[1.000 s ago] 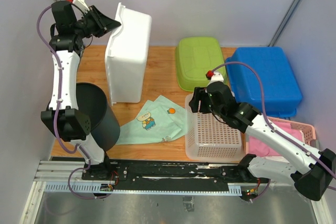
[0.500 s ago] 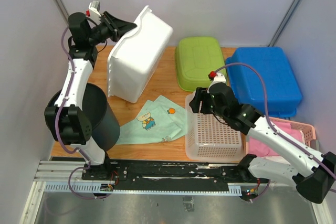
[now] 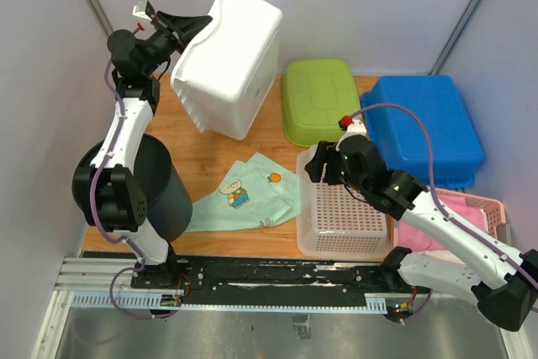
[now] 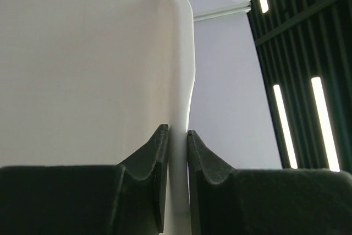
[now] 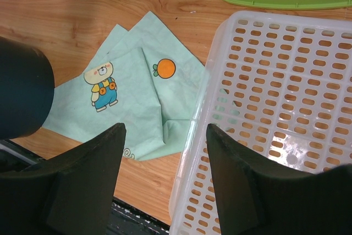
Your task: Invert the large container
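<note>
The large white plastic container, rectangular with rounded corners and a lipped rim, sits raised at the table's back-left. It is steeply tilted, mouth facing left and downward, base up-right. Left gripper pinches its rim.

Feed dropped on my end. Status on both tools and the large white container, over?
Left tool shut on large white container rim. Container tilted, not yet upside down. Right tool open over white basket edge, holding nothing. Green tub close beside container.
</note>
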Robot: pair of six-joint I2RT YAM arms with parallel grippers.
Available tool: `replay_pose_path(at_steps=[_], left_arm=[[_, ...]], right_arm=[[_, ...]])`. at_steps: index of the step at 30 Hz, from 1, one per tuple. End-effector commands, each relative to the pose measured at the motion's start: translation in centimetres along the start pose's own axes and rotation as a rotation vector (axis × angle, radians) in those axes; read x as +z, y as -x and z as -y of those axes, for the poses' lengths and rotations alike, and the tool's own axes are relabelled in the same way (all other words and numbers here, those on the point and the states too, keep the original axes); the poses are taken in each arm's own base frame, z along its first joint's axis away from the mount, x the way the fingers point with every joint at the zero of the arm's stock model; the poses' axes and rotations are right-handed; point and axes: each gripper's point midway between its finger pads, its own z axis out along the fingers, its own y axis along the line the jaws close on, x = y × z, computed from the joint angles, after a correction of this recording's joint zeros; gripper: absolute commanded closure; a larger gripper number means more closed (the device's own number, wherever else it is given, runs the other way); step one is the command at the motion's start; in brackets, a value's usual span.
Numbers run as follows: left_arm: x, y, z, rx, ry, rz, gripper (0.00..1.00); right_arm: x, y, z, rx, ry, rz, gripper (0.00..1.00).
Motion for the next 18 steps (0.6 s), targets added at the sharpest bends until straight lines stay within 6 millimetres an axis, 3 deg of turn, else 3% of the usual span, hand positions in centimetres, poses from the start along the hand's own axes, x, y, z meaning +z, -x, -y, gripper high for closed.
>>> replay_pose_path(at_steps=[1,8,14,18], left_arm=[[-0.2,2.2,1.5,-0.132,-0.147,0.105,1.0],[-1.7,4.3,-4.0,-0.288,-0.098,0.197,1.0],[-6.2,8.0,-8.7,-0.33,-0.021,0.294,1.0],[-9.6,11.0,-11.7,-0.325,0.072,0.346,1.0]], right_arm=[[-0.2,0.2,0.8,0.024,-0.031,0.018,0.38],[1.4,1.3,-1.2,0.059,0.032,0.046,0.38],[4.0,1.9,-3.7,0.117,0.114,0.03,0.38],[5.1,1.2,-4.2,0.125,0.125,-0.013,0.38]])
